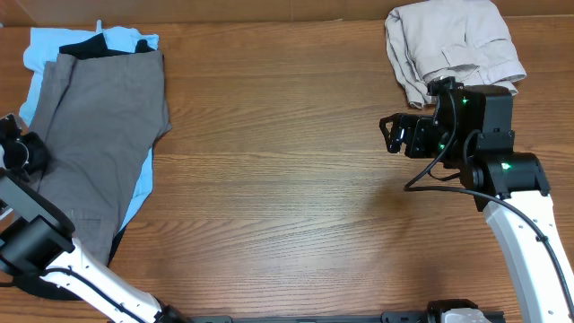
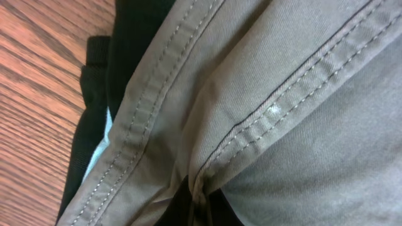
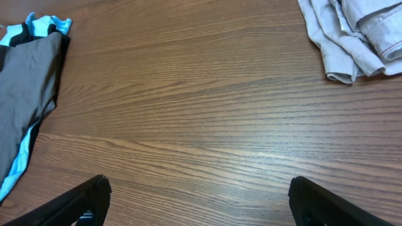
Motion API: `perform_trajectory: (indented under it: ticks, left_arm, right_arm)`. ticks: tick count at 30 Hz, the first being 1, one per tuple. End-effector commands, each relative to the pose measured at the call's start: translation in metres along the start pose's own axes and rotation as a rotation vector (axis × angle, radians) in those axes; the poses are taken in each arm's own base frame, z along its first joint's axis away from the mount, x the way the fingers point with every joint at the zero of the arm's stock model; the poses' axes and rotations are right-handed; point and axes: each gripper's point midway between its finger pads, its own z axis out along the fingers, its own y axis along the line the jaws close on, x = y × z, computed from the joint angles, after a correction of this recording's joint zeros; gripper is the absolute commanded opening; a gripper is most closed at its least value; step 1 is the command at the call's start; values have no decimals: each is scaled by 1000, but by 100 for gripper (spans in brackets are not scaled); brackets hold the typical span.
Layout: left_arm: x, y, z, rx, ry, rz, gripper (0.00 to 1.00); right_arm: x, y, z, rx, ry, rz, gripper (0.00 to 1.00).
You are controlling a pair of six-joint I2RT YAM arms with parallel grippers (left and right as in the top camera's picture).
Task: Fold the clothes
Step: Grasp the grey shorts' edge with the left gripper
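The grey-brown shorts [image 1: 99, 135] lie spread at the table's left, on top of a light-blue garment and a black one. They fill the left wrist view [image 2: 282, 125], with stitched seams running diagonally. My left gripper [image 1: 18, 148] is at the shorts' left edge; in its wrist view its dark fingers [image 2: 201, 204] are shut on a pinched fold of the shorts' fabric. My right gripper [image 1: 392, 133] hovers open and empty over bare wood at the right, its two fingertips wide apart in its wrist view [image 3: 200, 188]. The shorts also show far left there [image 3: 25, 94].
A light-blue garment [image 1: 45, 49] and a black garment [image 1: 85, 49] lie under the shorts. Folded paler beige trousers [image 1: 453, 45] sit at the back right, also in the right wrist view [image 3: 352, 37]. Wooden tabletop [image 1: 287, 161] stretches between the arms.
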Motion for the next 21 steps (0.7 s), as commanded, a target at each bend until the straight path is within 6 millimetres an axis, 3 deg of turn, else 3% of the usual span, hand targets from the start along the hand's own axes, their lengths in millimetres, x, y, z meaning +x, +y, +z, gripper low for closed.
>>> perform_trajectory:
  ticks: [1, 7, 12, 17, 21]
  left_arm:
    - [-3, -6, -1, 37, -5, -31, 4]
    - [-18, -44, -53, 137, -68, -68, 4]
    - [-13, -99, -112, 254, -95, 2, 4]
    - [13, -175, -172, 373, -87, 133, 4]
    - [44, -244, -198, 444, -55, 280, 4]
  right_arm:
    - [-10, 2, -5, -6, -27, -8, 93]
    - [-13, 3, -5, -8, -37, -11, 93]
    - [-16, 3, -5, -10, -50, -16, 93]
    - [-17, 3, -5, -10, -53, -17, 93]
    - [-17, 3, -5, -11, -51, 0, 88]
